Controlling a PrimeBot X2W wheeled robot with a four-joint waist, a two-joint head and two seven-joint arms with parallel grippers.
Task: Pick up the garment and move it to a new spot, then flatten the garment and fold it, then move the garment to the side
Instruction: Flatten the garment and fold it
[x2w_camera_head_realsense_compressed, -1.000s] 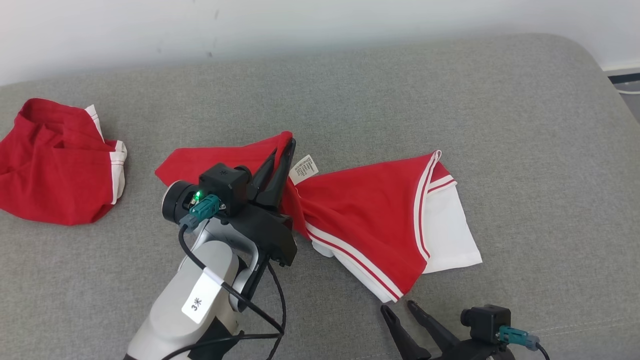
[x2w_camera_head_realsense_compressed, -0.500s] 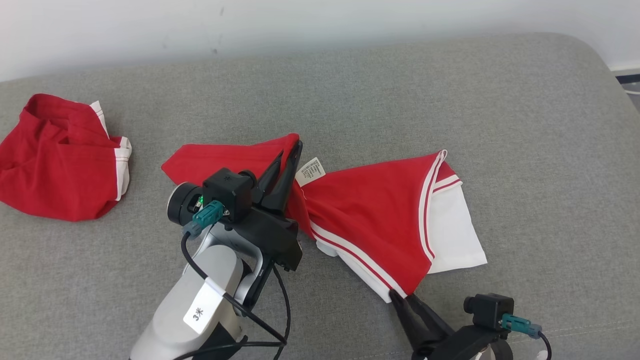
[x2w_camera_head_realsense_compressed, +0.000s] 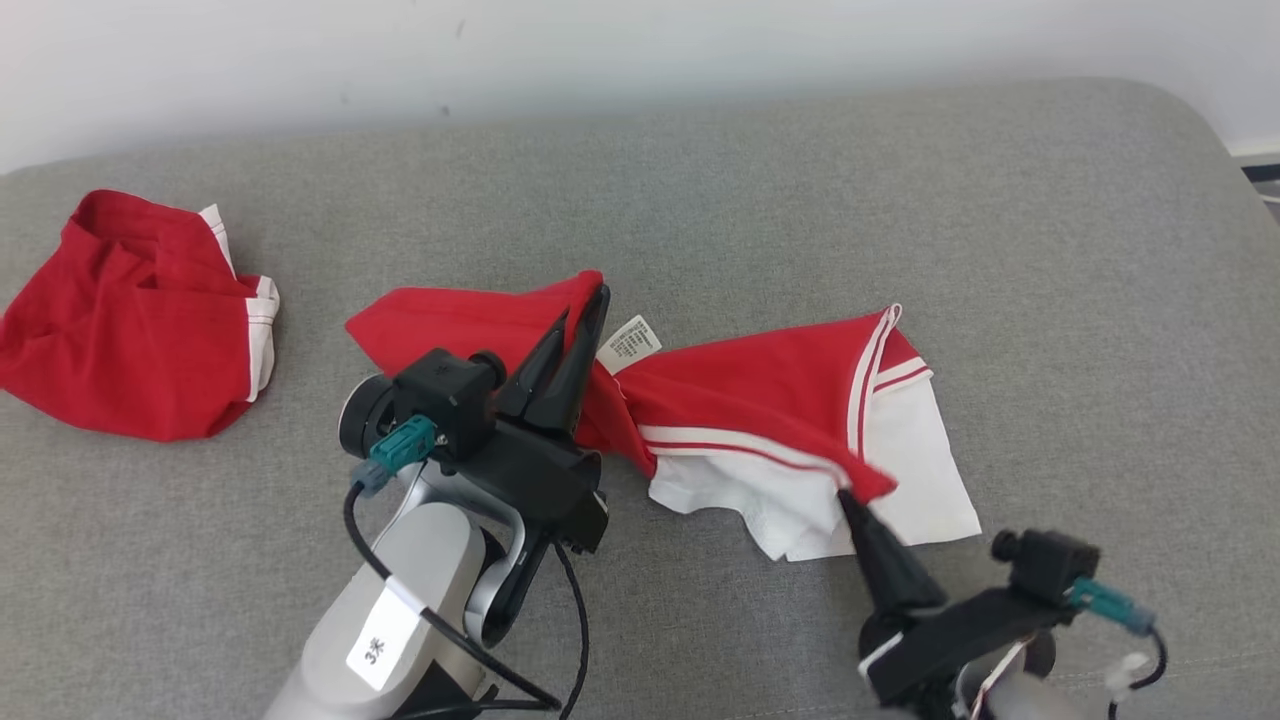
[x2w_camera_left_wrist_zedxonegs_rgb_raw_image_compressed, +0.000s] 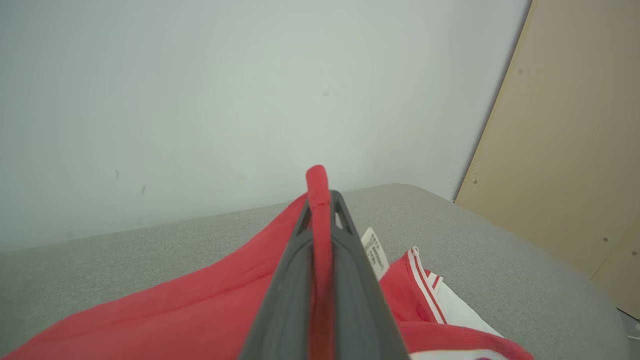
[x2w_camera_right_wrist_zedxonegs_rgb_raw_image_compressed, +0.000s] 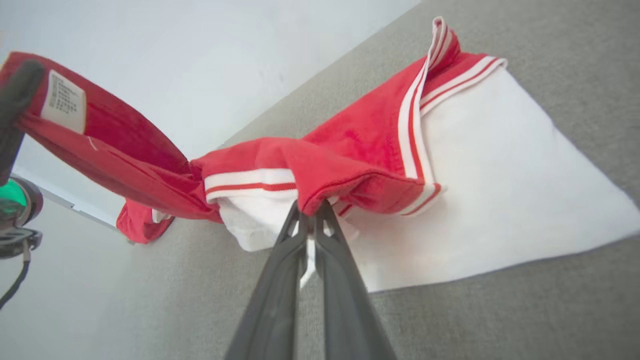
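Note:
The garment (x2w_camera_head_realsense_compressed: 760, 390) is red with white panels and striped trim, stretched across the middle of the grey cushion (x2w_camera_head_realsense_compressed: 800, 180). My left gripper (x2w_camera_head_realsense_compressed: 590, 305) is shut on its red edge near the white care label (x2w_camera_head_realsense_compressed: 630, 343), holding that edge raised. In the left wrist view a red fold (x2w_camera_left_wrist_zedxonegs_rgb_raw_image_compressed: 320, 220) is pinched between the fingers. My right gripper (x2w_camera_head_realsense_compressed: 850, 497) is shut on the garment's red lower corner, lifted over the white part. The right wrist view shows the red hem (x2w_camera_right_wrist_zedxonegs_rgb_raw_image_compressed: 350, 180) clamped at the fingertips (x2w_camera_right_wrist_zedxonegs_rgb_raw_image_compressed: 311, 212), with the white panel (x2w_camera_right_wrist_zedxonegs_rgb_raw_image_compressed: 500, 190) lying flat beyond.
A second red garment (x2w_camera_head_realsense_compressed: 130, 320) with white trim lies crumpled at the cushion's far left. A pale wall (x2w_camera_head_realsense_compressed: 600, 50) runs behind the cushion. The cushion's right edge curves off near a floor strip (x2w_camera_head_realsense_compressed: 1262, 170). A tan panel (x2w_camera_left_wrist_zedxonegs_rgb_raw_image_compressed: 575, 150) stands to the right.
My right gripper moved up to the garment's lower corner, shut on it, and pulled it up and right, folding the red layer back over the white. The head camera shifted slightly.

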